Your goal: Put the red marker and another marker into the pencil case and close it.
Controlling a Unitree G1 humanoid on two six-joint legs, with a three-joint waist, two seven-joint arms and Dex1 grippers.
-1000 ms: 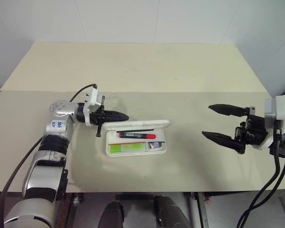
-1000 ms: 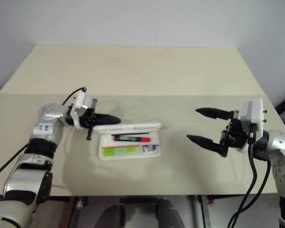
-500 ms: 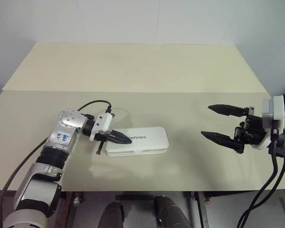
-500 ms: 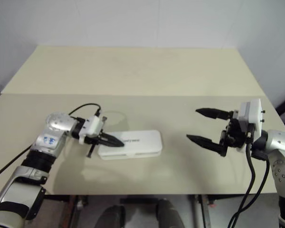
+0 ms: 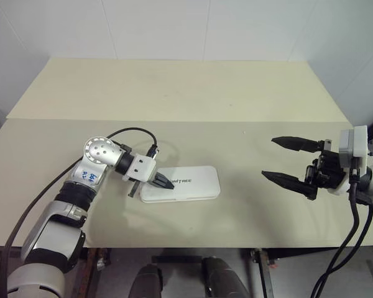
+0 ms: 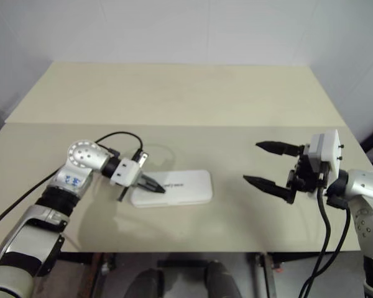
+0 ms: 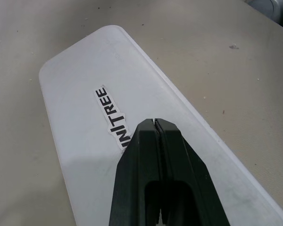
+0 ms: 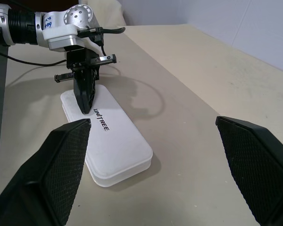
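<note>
While the pencil case (image 5: 181,182) lies flat on the tabletop (image 5: 193,99) with its lid down, the left claw (image 5: 167,184) rests its tip on the lid, at the left end of the case. The two black fingers (image 7: 155,155) of this claw are pressed together, with nothing between them, and they point down and to the right onto the white lid. In the left wrist view the fingertips sit just beside the small dark logo (image 7: 112,117) that is printed on the lid. The case is white, with rounded corners, and its long side runs from left to right. It lies in the near half of the tabletop, a little to the left of the middle.

The red marker and the other marker are not to be seen, because the case is closed.

The right claw (image 5: 288,161) hangs above the tabletop on the right side, well apart from the case. Its two fingers stand wide apart and they hold nothing. They point to the left, toward the case. In the right wrist view the case lies between these two fingers, farther away, with the left claw on its far end.
</note>
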